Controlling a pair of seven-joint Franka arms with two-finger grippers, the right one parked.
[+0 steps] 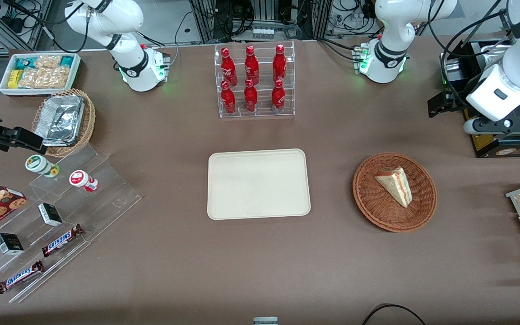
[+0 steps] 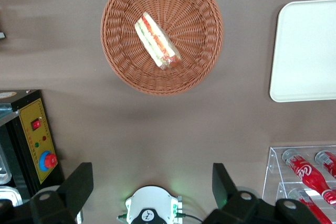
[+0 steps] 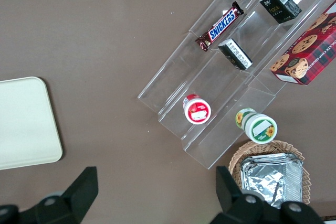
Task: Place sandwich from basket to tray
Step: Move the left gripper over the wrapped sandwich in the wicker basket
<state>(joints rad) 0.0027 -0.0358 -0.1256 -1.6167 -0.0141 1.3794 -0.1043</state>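
Sandwich (image 1: 395, 185) flat in basket (image 1: 373, 203), tip toward front camera; claw (image 2: 152, 187) above, open.

i see six red bottles (image 1: 253, 81) in a clear rack (image 1: 256, 110); snickers bars (image 1: 62, 239) lie on acrylic steps (image 1: 106, 180).

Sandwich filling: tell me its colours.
Red, orange and green layers in the sandwich, clearest in the left wrist view; the hand is open, apart from the basket.

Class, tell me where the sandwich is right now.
The sandwich lies inside the basket, beside the empty tray, toward the working arm's end of the table. The open gripper hangs apart from it, holding nothing.
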